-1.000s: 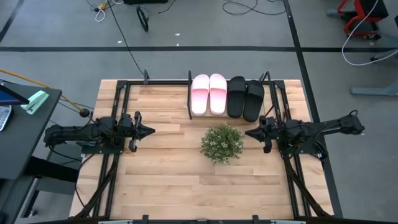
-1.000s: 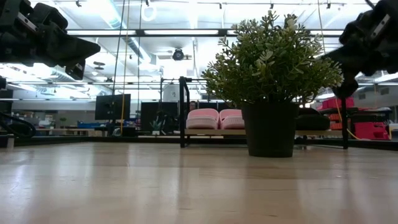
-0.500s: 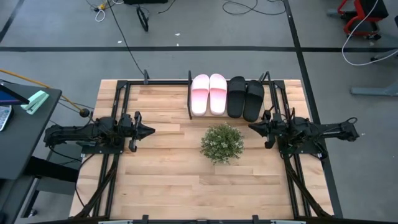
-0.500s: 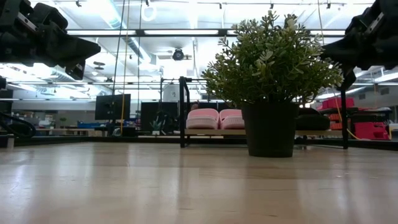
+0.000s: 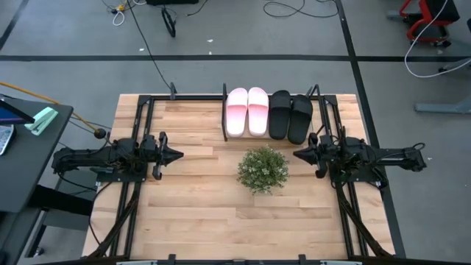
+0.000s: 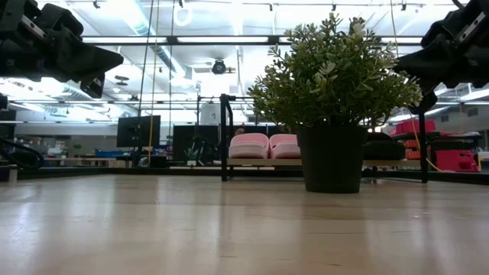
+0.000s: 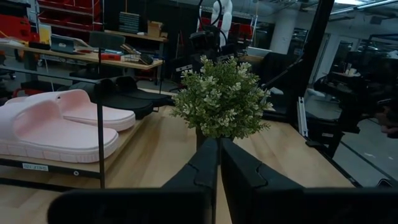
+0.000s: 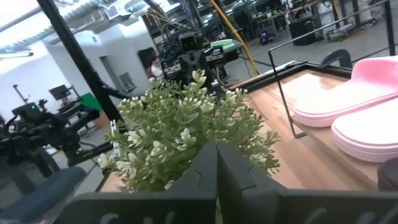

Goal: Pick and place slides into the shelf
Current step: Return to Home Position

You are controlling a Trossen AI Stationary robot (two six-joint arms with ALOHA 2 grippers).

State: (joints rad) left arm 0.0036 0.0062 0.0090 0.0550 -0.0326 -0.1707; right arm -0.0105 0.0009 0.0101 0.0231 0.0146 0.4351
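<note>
High view: four slides [image 5: 257, 110] line the shelf [image 5: 224, 124]; nothing is left to carry, so my left claw [image 5: 176, 155] and right claw [image 5: 296, 154] hang closed, empty, flanking the plant [image 5: 263, 168].

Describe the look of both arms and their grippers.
The left arm and the right arm are matte black, built from boxy jointed segments with thin black cables looped along them. The left gripper and the right gripper each taper to a point. Their fingers are dark flat wedges with a small puzzle-like notch on the inner edge. Faint markings show.
</note>
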